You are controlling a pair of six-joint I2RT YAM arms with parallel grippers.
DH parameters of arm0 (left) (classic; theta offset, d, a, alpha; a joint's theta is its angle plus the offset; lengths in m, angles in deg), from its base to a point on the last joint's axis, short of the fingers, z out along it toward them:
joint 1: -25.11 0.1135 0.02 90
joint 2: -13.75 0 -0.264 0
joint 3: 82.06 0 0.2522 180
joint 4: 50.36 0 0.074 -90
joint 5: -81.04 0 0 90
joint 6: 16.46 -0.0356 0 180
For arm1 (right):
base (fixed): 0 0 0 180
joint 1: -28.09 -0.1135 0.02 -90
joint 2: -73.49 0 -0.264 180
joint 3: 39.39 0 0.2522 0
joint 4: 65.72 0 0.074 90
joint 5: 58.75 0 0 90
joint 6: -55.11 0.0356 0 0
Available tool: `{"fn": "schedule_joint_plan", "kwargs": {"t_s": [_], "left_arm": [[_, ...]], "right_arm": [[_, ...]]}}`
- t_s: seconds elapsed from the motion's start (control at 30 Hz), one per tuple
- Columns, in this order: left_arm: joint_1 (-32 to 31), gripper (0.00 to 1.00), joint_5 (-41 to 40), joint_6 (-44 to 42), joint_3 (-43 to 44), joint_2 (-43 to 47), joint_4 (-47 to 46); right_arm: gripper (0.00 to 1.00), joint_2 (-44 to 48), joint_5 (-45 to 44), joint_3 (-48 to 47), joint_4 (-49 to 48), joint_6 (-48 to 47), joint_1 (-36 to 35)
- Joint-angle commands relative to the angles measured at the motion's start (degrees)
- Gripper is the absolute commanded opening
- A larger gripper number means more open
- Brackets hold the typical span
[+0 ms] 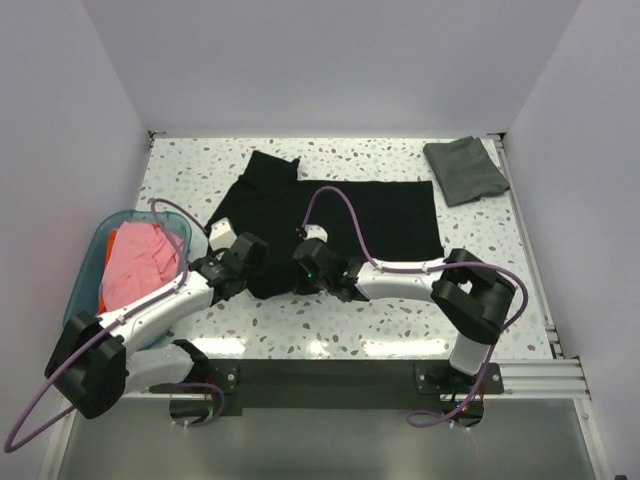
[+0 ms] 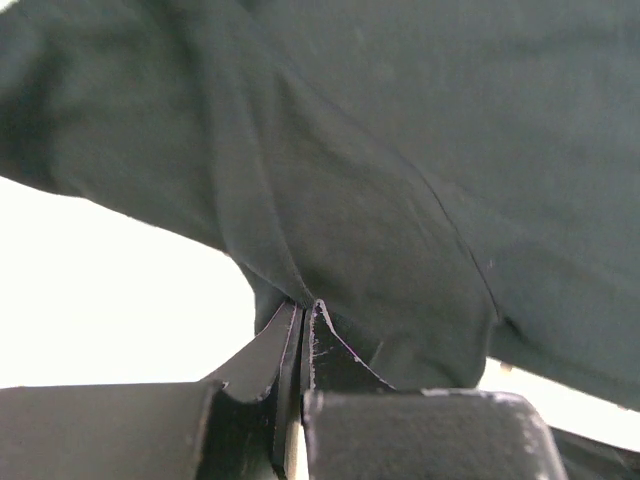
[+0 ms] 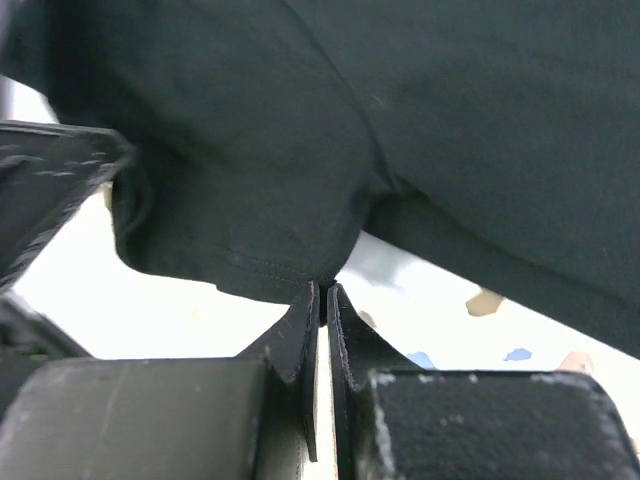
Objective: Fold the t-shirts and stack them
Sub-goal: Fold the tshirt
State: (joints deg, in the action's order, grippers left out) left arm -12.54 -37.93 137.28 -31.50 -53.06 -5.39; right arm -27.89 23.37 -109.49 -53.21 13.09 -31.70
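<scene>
Pinching near edge of black shirt (image 1: 380,215) with left fingers (image 2: 270,345) and right fingers (image 3: 295,335), clamped shut on the cloth, close together just past bare near strip of table (image 1: 300,325). Spread flat mid-table beyond, sleeve toward far left. To fold well: lift both pinches evenly, hold edge taut, carry straight toward far edge, lay down without bunching. Judging fold barely begun. At left, pink shirt (image 1: 140,265) heaped in tub (image 1: 90,262). In far right corner, folded grey shirt (image 1: 465,170).

White arms (image 1: 400,283), black joints (image 1: 480,300), purple cables (image 1: 345,205); left pincer (image 2: 303,310), right pincer (image 3: 325,290) black.
</scene>
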Motion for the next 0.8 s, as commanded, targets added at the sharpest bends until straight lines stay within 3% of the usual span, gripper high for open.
{"fn": "schedule_joint_plan", "kwargs": {"t_s": [0.0, 0.13, 0.4, 0.77], "left_arm": [[4.2, 0.0, -0.6, -4.1, 2.9, 1.3, -3.2], [9.4, 0.0, 0.5, -7.8, 6.0, -1.6, -7.1], [13.8, 0.0, 1.4, -8.6, 15.3, -12.0, -12.5], [18.3, 0.0, -0.2, -7.1, 22.5, -21.7, -12.2]], "right_arm": [[0.0, 3.3, 0.7, -5.0, 0.8, -0.3, 3.0], [0.0, 0.4, 4.5, -10.7, 2.6, -1.2, 7.1], [0.0, -7.7, 7.8, -21.8, 6.8, -4.3, 13.2], [0.0, -16.6, 12.7, -31.3, 10.1, -7.0, 16.3]]}}
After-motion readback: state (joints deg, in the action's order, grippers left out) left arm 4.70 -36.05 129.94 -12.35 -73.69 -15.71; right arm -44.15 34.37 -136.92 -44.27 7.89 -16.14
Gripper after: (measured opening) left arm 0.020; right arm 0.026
